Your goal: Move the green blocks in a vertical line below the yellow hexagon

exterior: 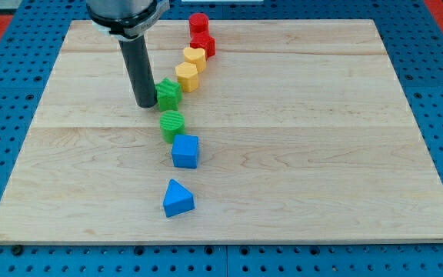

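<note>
My tip (145, 105), a bare rod with nothing to pinch, presses against the left side of the green star block (168, 94) in the worktop's (321, 138) upper middle. That block sits just below-left of the yellow hexagon (187, 77), with the green cylinder (172, 124) directly beneath it.

2 green blocks (168, 95), 2 yellow blocks (188, 77), 2 red blocks (199, 23), 2 blue blocks (184, 151).
</note>
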You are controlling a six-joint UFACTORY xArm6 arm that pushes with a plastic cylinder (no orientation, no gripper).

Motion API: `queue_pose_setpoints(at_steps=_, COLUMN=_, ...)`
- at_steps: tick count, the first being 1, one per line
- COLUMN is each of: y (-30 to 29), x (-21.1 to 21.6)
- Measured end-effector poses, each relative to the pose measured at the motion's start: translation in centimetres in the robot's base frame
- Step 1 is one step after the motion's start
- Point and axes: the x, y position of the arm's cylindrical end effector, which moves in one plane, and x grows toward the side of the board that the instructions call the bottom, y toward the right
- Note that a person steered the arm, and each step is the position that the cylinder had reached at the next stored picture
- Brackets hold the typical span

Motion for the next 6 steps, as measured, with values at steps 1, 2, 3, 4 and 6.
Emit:
queue_pose_setpoints(at_steps=1, y=-4.5, x=-0.2)
queue_pose_setpoints(at_steps=2, y=-3.1, x=-3.3)
queue_pose_setpoints(at_steps=3, y=2.8, x=-4.5)
queue_pose_setpoints(at_steps=4, y=3.4, x=-4.2)
queue_pose_setpoints(at_steps=6, y=1.9, x=-2.3)
